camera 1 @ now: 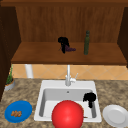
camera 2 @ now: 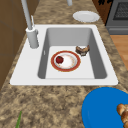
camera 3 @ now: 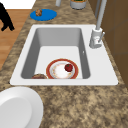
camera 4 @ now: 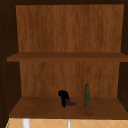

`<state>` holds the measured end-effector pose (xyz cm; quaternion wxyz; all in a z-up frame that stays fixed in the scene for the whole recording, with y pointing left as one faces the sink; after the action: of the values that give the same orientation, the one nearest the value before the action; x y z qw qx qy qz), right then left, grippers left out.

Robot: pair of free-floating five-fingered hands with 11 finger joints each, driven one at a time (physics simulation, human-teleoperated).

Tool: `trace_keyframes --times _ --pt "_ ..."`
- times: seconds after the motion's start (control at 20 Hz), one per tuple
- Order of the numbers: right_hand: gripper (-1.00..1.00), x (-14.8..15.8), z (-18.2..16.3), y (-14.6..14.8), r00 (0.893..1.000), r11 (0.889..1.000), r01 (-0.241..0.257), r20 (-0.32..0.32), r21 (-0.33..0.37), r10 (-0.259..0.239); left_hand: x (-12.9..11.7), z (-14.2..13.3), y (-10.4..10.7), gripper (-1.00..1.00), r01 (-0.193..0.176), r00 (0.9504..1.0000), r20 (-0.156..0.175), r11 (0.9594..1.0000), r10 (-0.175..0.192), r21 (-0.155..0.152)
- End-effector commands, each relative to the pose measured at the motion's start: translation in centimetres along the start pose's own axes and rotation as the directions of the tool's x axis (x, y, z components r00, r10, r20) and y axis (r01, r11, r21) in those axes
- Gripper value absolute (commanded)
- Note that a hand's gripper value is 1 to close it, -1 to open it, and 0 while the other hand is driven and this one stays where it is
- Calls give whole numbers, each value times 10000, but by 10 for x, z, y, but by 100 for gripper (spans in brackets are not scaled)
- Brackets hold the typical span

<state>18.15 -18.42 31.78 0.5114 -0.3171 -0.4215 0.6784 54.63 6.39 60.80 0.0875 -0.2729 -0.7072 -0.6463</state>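
The left hand [camera 1: 63, 43] rests on the cabinet shelf [camera 1: 37, 56], fingers curled down around a small purple object [camera 1: 71, 49], left of a green bottle [camera 1: 86, 43]. The right hand [camera 1: 89, 98] hangs over the sink [camera 1: 45, 85], fingers loosely drooping.

No text, label or number seems readable anywhere, even on the green bottle [camera 1: 86, 42].

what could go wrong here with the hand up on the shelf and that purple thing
The left hand is at a small purple thing on the wooden shelf; whether it has a firm grip is unclear. If the thing slips past the shelf's front edge, it could drop toward the sink below.

A tall green bottle stands upright close beside it. A sideways sweep might knock it over.

The right hand hangs over the sink, so something falling could hit it.
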Motion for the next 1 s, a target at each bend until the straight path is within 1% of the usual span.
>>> trace_keyframes --times 0.0,0.05,0.1,0.15,0.2,0.25,0.3,0.35,0.4,0.45,0.55,0.7,0.75,0.8,0.85,0.9,0.95 --pt "0 0 0 0 10000 10000 0 0 0 0 11 -6 -7 100 900 9959 27 9956 -899 -256" --pt "0 0 0 0 10000 10000 0 0 0 0 14 -9 -9 100 1141 9935 8 9931 -1142 -283" --pt "0 0 0 0 10000 10000 0 0 0 0 15 -12 -10 -100 1293 9916 75 9911 -1292 -326" --pt "0 0 0 0 10000 10000 0 0 0 0 23 -17 2 -100 1904 9804 -476 9814 -1913 -230" --pt "0 0 0 0 10000 10000 0 0 0 0 30 -13 8 100 2610 9641 -418 9648 -2623 -334" --pt "0 0 0 0 10000 10000 0 0 0 0 35 -15 14 100 2701 9621 -220 9608 -2719 -630" --pt "0 0 0 0 10000 10000 0 0 0 0 41 -16 20 100 2910 9556 -275 9545 -2932 -659" --pt "0 0 0 0 10000 10000 0 0 0 0 45 -17 22 100 2900 9557 -345 9551 -2923 -599" --pt "0 0 0 0 10000 10000 0 0 0 0 50 -15 25 100 2823 9579 -394 9578 -2845 -535" --pt "0 0 0 0 10000 10000 0 0 0 0 56 -15 27 100 2854 9567 -439 9571 -2876 -508" --pt "0 0 0 0 10000 10000 0 0 0 0 69 -15 24 100 2932 9534 -603 9549 -2956 -462" --pt "0 0 0 0 10000 10000 0 0 0 0 87 -14 18 100 3029 9502 -631 9519 -3053 -455" --pt "0 0 0 0 10000 10000 0 0 0 0 94 -14 17 100 3034 9499 -643 9518 -3058 -446" --pt "0 0 0 0 10000 10000 0 0 0 0 100 -12 12 100 2909 9538 -670 9559 -2930 -402" --pt "0 0 0 0 10000 10000 0 0 0 0 107 -11 10 100 2818 9563 -698 9586 -2840 -401" --pt "0 0 0 0 10000 10000 0 0 0 0 114 -10 7 100 2791 9570 -711 9594 -2814 -401" --pt "0 0 0 0 10000 10000 0 0 0 0 123 -11 4 100 2717 9587 -748 9613 -2745 -463"
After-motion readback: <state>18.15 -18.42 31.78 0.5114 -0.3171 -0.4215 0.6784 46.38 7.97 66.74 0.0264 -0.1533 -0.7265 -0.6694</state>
